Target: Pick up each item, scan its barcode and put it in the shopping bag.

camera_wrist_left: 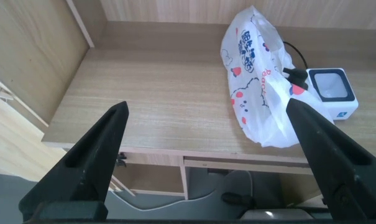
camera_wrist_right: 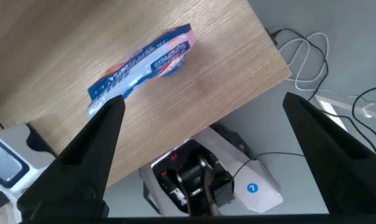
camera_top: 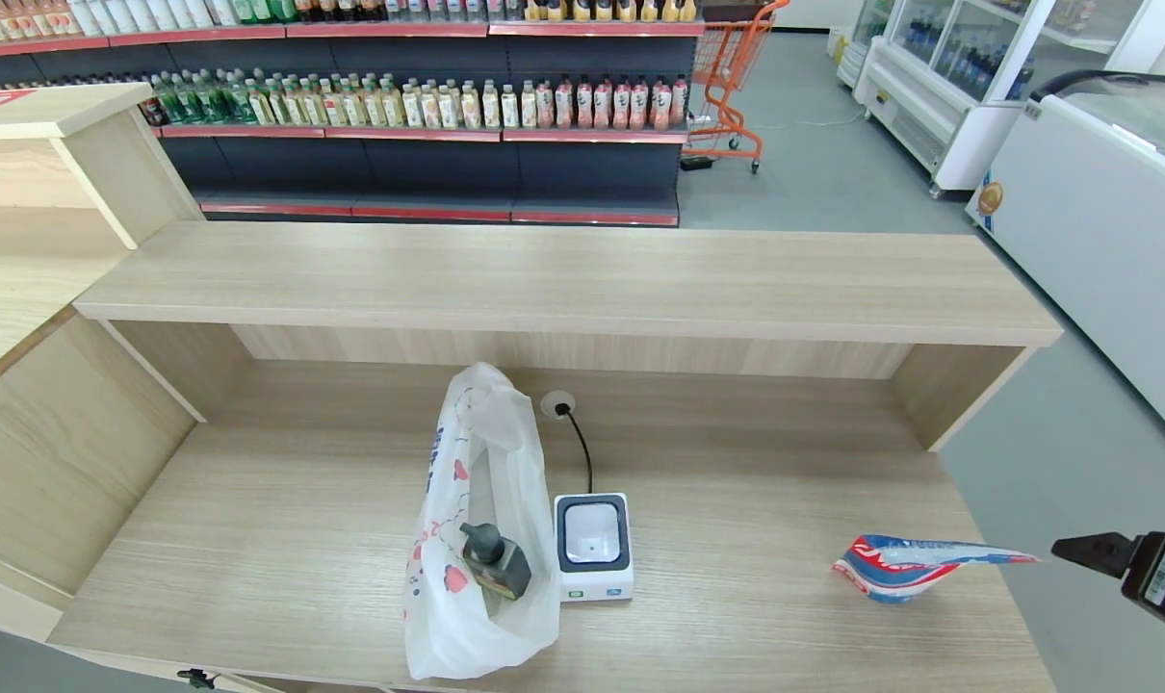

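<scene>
One pouch (camera_top: 905,566) lies flat at the counter's (camera_top: 737,597) right end, printed blue, red and white. One white printed bag (camera_top: 477,539) just left of the single scanner (camera_top: 593,547) holds one dark bottle (camera_top: 496,563). Both pincers are spread and empty: the right gripper (camera_wrist_right: 203,102) to the right of the pouch, the left gripper (camera_wrist_left: 206,106) by the near-left edge.

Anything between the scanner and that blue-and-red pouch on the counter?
No. In the head view, only bare counter lies between the scanner and the pouch.
</scene>
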`<state>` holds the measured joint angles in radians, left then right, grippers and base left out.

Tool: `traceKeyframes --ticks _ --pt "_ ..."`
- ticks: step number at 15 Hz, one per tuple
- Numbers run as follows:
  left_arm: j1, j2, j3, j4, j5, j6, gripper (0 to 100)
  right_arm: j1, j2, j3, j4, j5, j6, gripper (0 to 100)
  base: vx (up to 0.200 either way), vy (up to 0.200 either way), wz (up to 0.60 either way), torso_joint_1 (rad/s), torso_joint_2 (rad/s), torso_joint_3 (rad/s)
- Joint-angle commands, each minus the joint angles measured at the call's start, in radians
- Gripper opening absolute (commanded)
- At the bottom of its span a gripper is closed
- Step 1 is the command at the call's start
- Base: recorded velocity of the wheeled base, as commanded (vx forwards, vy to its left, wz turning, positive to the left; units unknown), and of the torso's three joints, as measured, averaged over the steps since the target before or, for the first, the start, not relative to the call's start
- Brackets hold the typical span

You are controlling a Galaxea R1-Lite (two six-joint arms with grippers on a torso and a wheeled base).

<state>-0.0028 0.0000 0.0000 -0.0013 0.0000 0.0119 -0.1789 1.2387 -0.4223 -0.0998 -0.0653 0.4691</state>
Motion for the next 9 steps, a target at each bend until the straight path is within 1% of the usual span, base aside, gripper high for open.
traceKeyframes --ticks 1,2,5,6,9 --pt "0.000 0.002 0.000 0.000 0.000 0.000 100 -0.002 0.237 -0.009 -0.135 -0.024 0.031 100 0.000 0.000 0.00 0.000 0.00 0.000" --pt "0.000 0.002 0.000 0.000 0.000 0.000 100 0.003 0.301 -0.009 -0.193 -0.024 0.040 100 0.000 0.000 0.00 0.000 0.00 0.000" --pt "0.000 0.000 0.000 0.000 0.000 0.000 100 0.030 0.427 -0.013 -0.273 -0.022 0.046 100 0.000 0.000 0.00 0.000 0.00 0.000" --pt "0.000 0.000 0.000 0.000 0.000 0.000 100 0.038 0.512 -0.021 -0.356 -0.024 0.049 100 0.000 0.000 0.00 0.000 0.00 0.000" --pt "0.000 0.000 0.000 0.000 0.000 0.000 100 0.064 0.668 -0.046 -0.475 -0.028 0.046 100 0.000 0.000 0.00 0.000 0.00 0.000"
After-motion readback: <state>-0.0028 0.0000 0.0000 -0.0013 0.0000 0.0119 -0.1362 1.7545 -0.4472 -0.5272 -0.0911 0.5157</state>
